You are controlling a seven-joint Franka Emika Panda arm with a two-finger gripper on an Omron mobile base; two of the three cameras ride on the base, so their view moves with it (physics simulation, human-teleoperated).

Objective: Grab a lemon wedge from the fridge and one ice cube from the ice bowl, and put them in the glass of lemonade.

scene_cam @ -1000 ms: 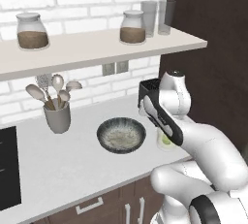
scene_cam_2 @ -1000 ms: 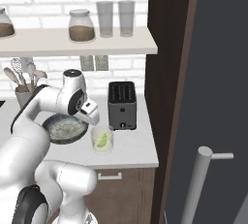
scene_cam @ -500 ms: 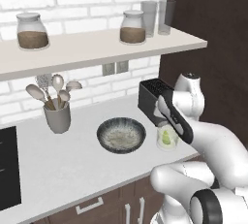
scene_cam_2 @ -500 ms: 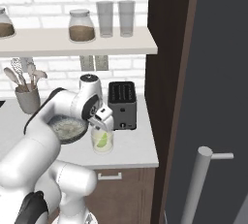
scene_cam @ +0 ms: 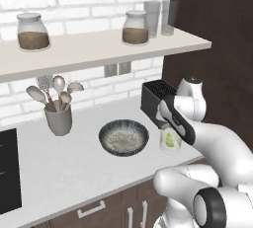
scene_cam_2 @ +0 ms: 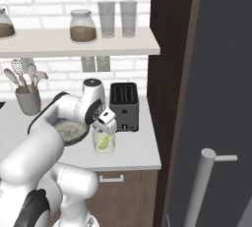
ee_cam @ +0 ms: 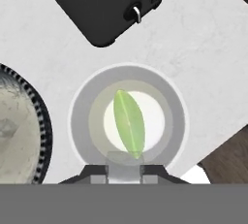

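The glass of lemonade [scene_cam: 170, 142] [scene_cam_2: 104, 143] stands near the counter's front edge, right of the ice bowl [scene_cam: 103, 134] [scene_cam_2: 80, 137]. A yellow-green lemon wedge [ee_cam: 129, 123] [scene_cam_2: 104, 144] floats in the glass, whose rim [ee_cam: 77, 121] rings it in the hand view. My gripper [scene_cam: 167, 128] [scene_cam_2: 104, 127] [ee_cam: 123, 170] hangs straight above the glass, shut on a small pale translucent ice cube [ee_cam: 123, 162]. The bowl's dark rim [ee_cam: 41, 126] shows at the left of the hand view. The grey fridge door [scene_cam_2: 224, 98] stands open at the right.
A black toaster [scene_cam: 154, 101] [scene_cam_2: 124, 105] [ee_cam: 106, 5] stands just behind the glass. A grey utensil holder [scene_cam: 58, 119] [scene_cam_2: 28, 101] is at the back left. The shelf [scene_cam: 99, 44] above carries jars and tall glasses. The fridge handle [scene_cam_2: 199, 191] juts out at the lower right.
The arm has shifted a little right, from beside the glass to directly over it, with the gripper staying shut.
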